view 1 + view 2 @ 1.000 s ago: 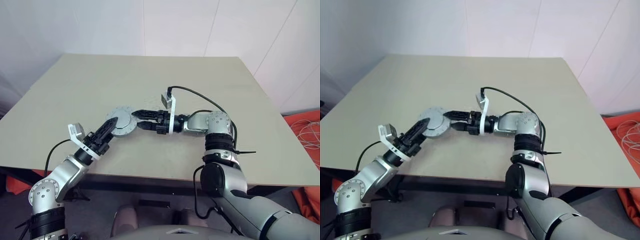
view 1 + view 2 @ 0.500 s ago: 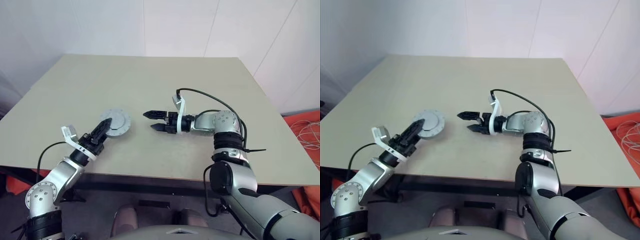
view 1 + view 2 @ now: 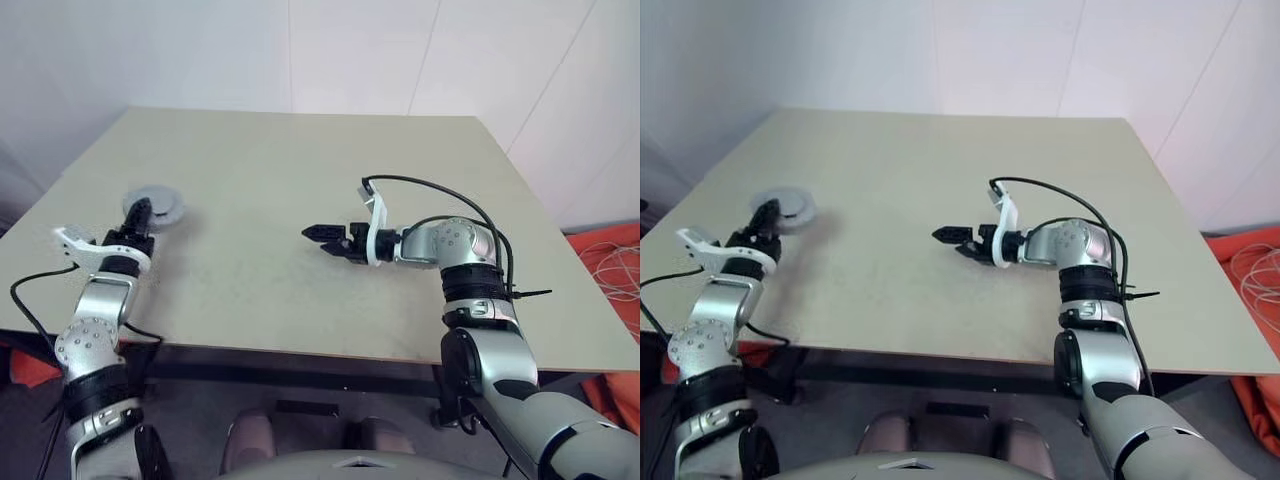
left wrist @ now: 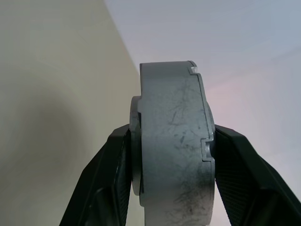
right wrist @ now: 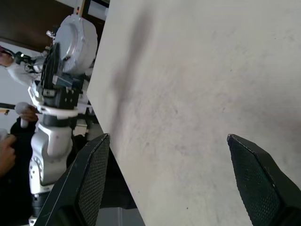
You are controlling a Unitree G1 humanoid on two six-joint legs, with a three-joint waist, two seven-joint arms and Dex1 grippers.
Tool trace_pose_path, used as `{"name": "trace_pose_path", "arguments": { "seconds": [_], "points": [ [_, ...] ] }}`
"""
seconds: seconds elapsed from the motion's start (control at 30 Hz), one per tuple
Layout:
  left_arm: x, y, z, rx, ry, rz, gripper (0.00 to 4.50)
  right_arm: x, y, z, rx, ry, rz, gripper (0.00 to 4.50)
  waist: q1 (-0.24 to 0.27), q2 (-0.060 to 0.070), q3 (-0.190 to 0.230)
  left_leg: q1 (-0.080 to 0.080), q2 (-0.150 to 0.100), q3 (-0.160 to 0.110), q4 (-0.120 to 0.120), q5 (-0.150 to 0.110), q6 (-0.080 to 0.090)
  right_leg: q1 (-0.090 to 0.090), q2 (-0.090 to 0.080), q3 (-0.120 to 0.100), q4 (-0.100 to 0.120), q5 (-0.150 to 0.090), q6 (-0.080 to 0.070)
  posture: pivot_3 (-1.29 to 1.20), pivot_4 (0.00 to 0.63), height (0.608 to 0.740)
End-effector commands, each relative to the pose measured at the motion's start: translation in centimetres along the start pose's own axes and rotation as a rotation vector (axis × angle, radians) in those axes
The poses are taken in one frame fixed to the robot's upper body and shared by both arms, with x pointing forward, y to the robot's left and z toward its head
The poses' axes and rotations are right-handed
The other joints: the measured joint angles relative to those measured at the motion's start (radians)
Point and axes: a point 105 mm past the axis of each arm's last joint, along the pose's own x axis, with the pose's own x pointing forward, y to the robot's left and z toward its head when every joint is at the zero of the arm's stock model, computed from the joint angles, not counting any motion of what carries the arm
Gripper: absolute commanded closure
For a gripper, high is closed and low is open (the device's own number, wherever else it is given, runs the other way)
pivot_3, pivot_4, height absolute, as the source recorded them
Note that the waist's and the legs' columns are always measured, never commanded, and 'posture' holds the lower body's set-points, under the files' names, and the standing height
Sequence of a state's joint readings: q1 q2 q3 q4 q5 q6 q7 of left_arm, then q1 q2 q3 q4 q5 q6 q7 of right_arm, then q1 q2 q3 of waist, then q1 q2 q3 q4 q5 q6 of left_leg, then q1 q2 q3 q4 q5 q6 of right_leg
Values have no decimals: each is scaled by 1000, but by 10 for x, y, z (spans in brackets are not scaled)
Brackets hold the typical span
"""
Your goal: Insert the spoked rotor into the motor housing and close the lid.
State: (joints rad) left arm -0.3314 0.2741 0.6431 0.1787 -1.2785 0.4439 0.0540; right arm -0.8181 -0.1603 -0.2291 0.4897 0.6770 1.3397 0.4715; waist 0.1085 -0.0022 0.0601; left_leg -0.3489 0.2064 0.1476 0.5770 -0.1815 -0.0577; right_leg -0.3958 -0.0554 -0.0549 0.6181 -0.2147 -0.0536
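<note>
The motor housing [image 3: 160,204] is a round grey metal casing held above the table's left edge. My left gripper [image 3: 140,212] is shut on it, one black finger on each flat face [image 4: 174,141]. The casing looks closed, with a plain grey face up; I cannot tell the lid apart from the body. The spoked rotor is out of view. My right gripper [image 3: 318,238] hovers over the middle of the table, open, with nothing between its fingers [image 5: 254,179]. The right wrist view shows the left gripper [image 5: 54,56] with the housing [image 5: 77,40] far across the table.
The beige table [image 3: 300,170] is bare between the two arms. An orange heap with cables [image 3: 612,262] lies on the floor to the right. White walls stand behind the table.
The right gripper has let go of the casing, opened wider and drawn back to the right. The left arm has swung the casing from the table's middle out to the left edge.
</note>
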Motion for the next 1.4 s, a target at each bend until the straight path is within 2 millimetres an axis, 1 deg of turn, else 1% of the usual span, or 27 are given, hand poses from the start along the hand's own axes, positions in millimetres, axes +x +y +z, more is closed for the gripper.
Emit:
{"name": "trace_pose_path", "arguments": {
  "seconds": [0.03,0.1,0.23,0.4,0.5,0.57,0.67,0.7,0.77,0.8,0.87,0.97,1.03,1.13,1.2,1.4],
  "points": [
    [8,6,23,-53,-120,84,2391,-5,17,13,-80,-35,37,0,-1,0,0,0,0,0,0,0,0,0,0,0,0,0,0,0,0,740],
    [12,15,26,-93,-148,146,2391,-6,17,12,-90,-30,34,0,-1,-1,0,0,0,0,0,0,0,0,0,0,0,0,0,0,0,740],
    [18,20,27,-143,-175,195,2391,-7,17,10,-102,-29,31,0,1,-8,0,-1,0,-1,0,0,0,-1,0,-1,0,1,0,0,0,740],
    [25,20,21,-150,-172,226,2391,-7,20,5,-135,-11,43,0,19,-12,0,-1,0,-1,1,0,0,0,0,-1,0,1,0,0,0,740],
    [30,13,17,-163,-158,208,2391,-10,24,0,-224,11,53,0,23,-12,1,-1,0,-2,2,0,0,0,-1,-1,0,1,0,0,0,740],
    [33,7,15,-170,-151,192,2391,-12,26,-4,-321,28,57,0,26,-13,1,-2,0,-2,2,0,0,1,-1,-2,0,1,1,0,0,740],
    [40,-4,8,-175,-116,162,2391,-17,31,-7,-589,25,60,0,31,-14,1,-2,0,-2,2,0,0,1,-1,-2,0,2,3,0,0,740],
    [41,-6,6,-173,-110,161,2391,-18,32,-9,-647,25,69,0,34,-14,1,-2,0,-2,2,0,0,1,-1,-2,0,2,4,0,0,740],
    [44,-7,2,-167,-96,168,2391,-20,35,-10,-839,8,68,0,39,-14,1,-1,0,-2,2,0,0,1,-1,-2,0,2,4,0,0,740],
    [44,-7,1,-165,-92,170,2391,-20,36,-11,-908,3,71,0,40,-14,1,-1,0,-2,3,0,0,1,-1,-2,0,2,4,0,0,740],
    [47,-10,-4,-171,-73,168,2391,-22,45,-14,-1019,-40,144,0,40,-14,1,-1,0,-2,3,0,0,1,-1,-2,0,2,5,0,0,740],
    [49,-14,-8,-177,-61,157,2391,-23,46,-14,-1127,-70,170,0,40,-15,1,-2,0,-2,3,0,1,1,-1,-2,0,2,5,0,0,740],
    [49,-12,-8,-177,-63,168,2391,-23,43,-13,-1174,-69,163,0,40,-16,2,-2,0,-2,4,-1,1,0,-1,-2,0,2,4,0,0,740],
    [49,-11,-9,-179,-56,178,2391,-22,42,-13,-1197,-73,164,0,39,-17,2,-2,0,-2,4,-1,1,0,-1,-2,1,2,3,0,0,740],
    [49,-10,-12,-183,-47,184,2391,-22,42,-14,-1212,-74,169,0,37,-17,2,-2,0,-2,4,-1,2,1,-1,-2,1,1,-1,0,0,740],
    [46,0,-18,-211,-32,227,2391,-19,41,-15,-1201,-90,173,0,35,-18,2,-2,0,-2,5,-2,3,1,-1,-2,1,3,-4,0,0,740]
  ]
}}
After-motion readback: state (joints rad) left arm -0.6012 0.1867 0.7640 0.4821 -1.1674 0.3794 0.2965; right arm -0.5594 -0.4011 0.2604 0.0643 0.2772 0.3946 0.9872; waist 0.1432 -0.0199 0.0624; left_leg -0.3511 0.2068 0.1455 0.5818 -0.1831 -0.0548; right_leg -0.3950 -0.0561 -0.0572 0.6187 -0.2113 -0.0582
